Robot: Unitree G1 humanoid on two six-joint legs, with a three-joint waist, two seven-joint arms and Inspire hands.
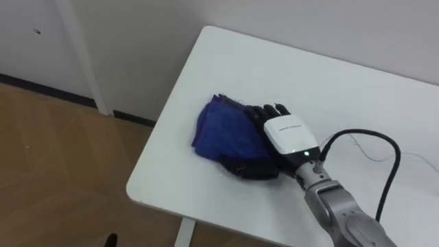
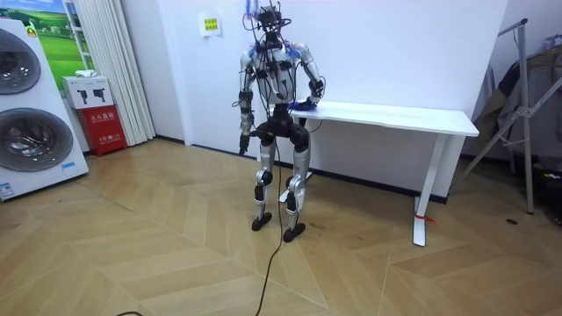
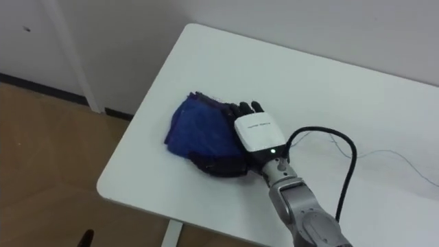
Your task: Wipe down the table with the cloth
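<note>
Grasping stage, with the open hand at the cloth. The robot stands at the end of the white surface (image 1: 329, 82) that lies toward the room view's left. Its right hand (image 1: 288, 134) lies palm down on a bunched blue cloth (image 1: 223, 130), thumb and fingers open on either side of the fabric and not yet gripping it. The cloth rests on the surface near the robot's left-hand end, about midway between the near and far edges and clear of the corner. The left hand (image 2: 240, 132) hangs at the robot's side, away from the surface; it is open.

No stain, crumb or wet streak is visible, so the area already covered cannot be read off. By the cloth's position, most of the surface, reaching away to the robot's right, probably remains to be wiped.
</note>
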